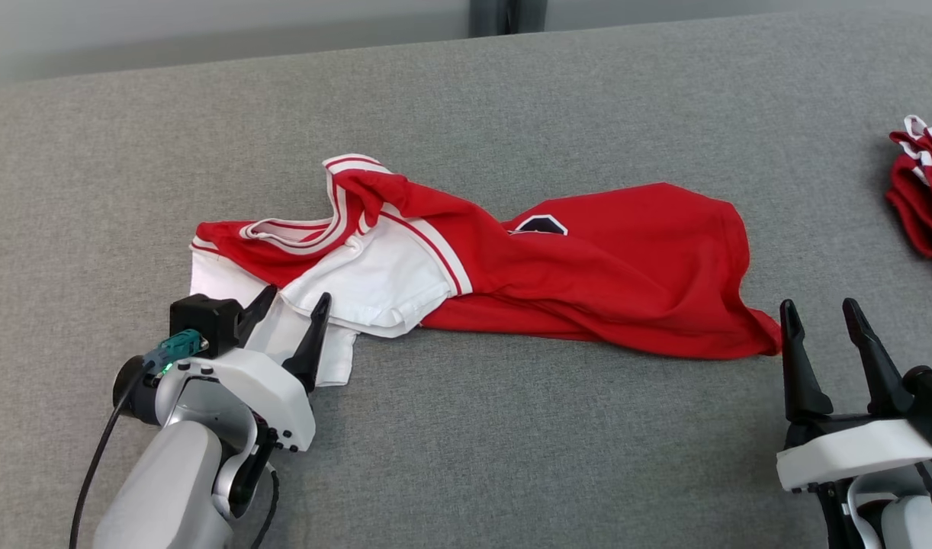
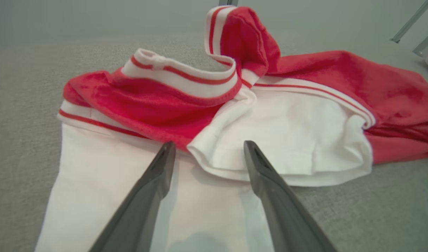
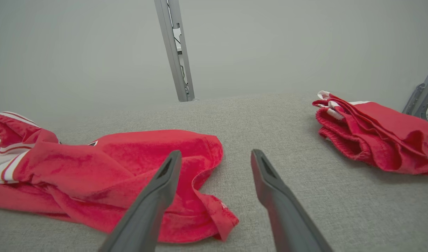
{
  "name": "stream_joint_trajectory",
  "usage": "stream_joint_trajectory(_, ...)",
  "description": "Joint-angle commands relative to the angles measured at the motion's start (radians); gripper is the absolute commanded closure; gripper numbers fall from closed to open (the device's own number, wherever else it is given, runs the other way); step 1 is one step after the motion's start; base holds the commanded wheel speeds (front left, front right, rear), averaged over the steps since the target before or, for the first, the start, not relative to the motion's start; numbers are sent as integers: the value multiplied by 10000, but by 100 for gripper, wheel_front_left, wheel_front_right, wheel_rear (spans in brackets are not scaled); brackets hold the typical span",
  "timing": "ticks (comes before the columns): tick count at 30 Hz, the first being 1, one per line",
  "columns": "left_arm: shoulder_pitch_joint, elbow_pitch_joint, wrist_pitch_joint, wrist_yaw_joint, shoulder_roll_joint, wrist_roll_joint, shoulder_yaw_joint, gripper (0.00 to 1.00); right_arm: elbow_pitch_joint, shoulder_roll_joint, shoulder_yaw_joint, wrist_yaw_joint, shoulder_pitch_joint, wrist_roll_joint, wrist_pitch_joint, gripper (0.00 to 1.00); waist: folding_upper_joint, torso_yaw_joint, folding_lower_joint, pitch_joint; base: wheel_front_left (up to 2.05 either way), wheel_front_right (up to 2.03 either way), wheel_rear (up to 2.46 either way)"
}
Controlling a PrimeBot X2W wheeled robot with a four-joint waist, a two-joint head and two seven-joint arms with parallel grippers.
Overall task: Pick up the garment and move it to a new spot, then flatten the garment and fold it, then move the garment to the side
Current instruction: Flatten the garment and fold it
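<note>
A red garment [image 1: 588, 267] with white sleeves and a striped collar lies crumpled across the grey surface [image 1: 512, 427], collar end to the left. My left gripper [image 1: 294, 297] is open just over its white sleeve [image 2: 105, 182], the fingers [image 2: 161, 168] straddling the sleeve hem [image 2: 214, 157]. My right gripper [image 1: 817, 313] stands open beside the garment's red bottom corner [image 3: 217, 217], holding nothing. That red hem [image 3: 130, 164] sits left of the right fingers [image 3: 270, 182].
A second red and white garment [image 1: 923, 198] lies bunched at the right edge of the surface [image 3: 375, 136]. A metal post [image 3: 175, 52] stands behind the far edge. Bare grey cloth lies in front of the garment.
</note>
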Motion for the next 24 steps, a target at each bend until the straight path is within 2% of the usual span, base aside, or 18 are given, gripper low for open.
stream_joint_trajectory(1,-201,105,-143,-87,22,11,17,40,43,-43,-55,1,-68,86,-85,0,0,-78,0,48,0,0,0)
stream_joint_trajectory(2,-225,186,-216,-81,18,13,7,100,83,-43,-77,1,-60,78,-116,0,0,-105,0,49,0,0,0)
stream_joint_trajectory(12,424,-413,-673,277,129,133,-46,100,424,-38,-151,1,150,123,-45,0,0,-125,0,-65,0,0,0)
stream_joint_trajectory(19,698,-1192,-518,467,198,192,-151,100,917,-42,236,1,15,-146,238,0,0,96,0,105,0,0,0)
stream_joint_trajectory(24,696,-1478,-456,531,203,172,-218,100,1416,-45,31,1,-187,-438,311,0,0,184,0,194,0,0,0)
